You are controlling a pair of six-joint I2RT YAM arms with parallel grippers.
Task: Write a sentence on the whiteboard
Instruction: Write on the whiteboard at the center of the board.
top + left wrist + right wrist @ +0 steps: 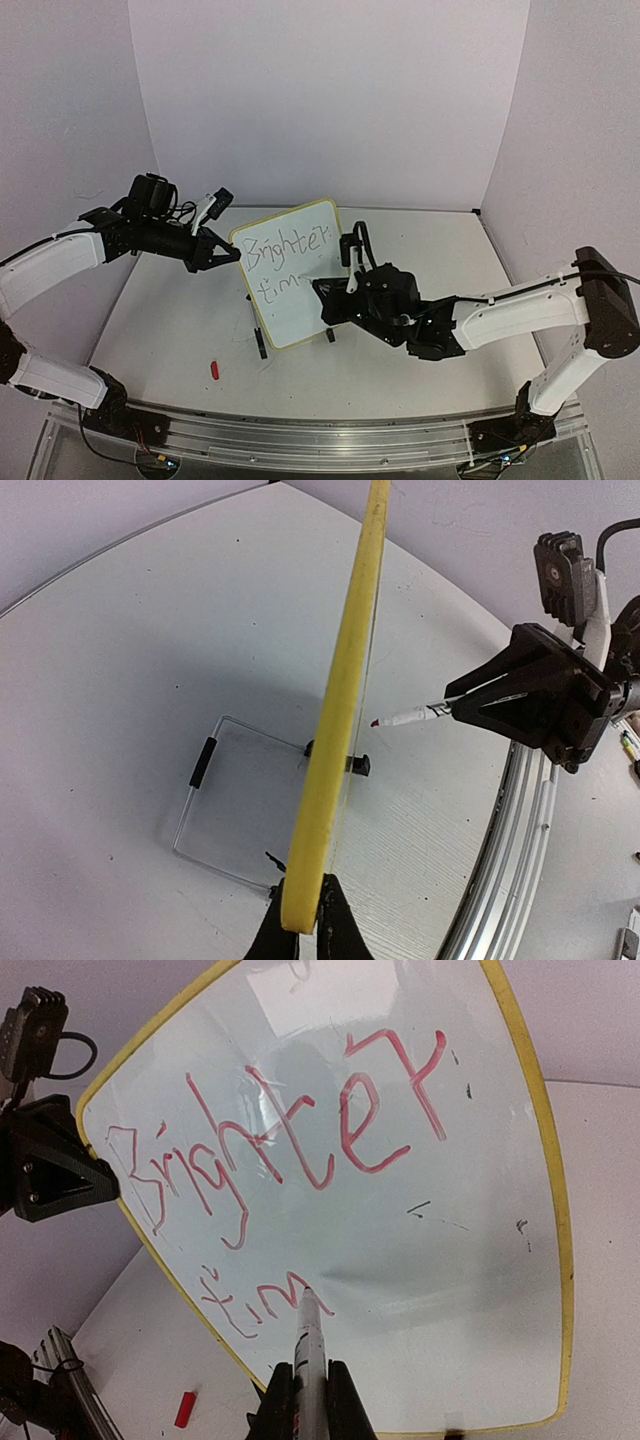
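The whiteboard [292,300] stands tilted at mid-table, white with a yellow rim [345,710]. The sentence [290,1140] on it is in red marker: "Brighter" on the top line and "tim" [250,1305] below. My left gripper [232,255] is shut on the board's left edge, its fingers [305,920] pinching the yellow rim. My right gripper [310,1385] is shut on a white marker [312,1340]. The marker's tip is just off the board, in front of the "m". From the left wrist view the marker [410,717] points at the board's face.
A red marker cap [214,370] lies on the table near the front left. Behind the board stands its wire stand [205,760], with black feet [260,345] below it. An aluminium rail [320,430] runs along the near table edge. Walls close in the table's back and sides.
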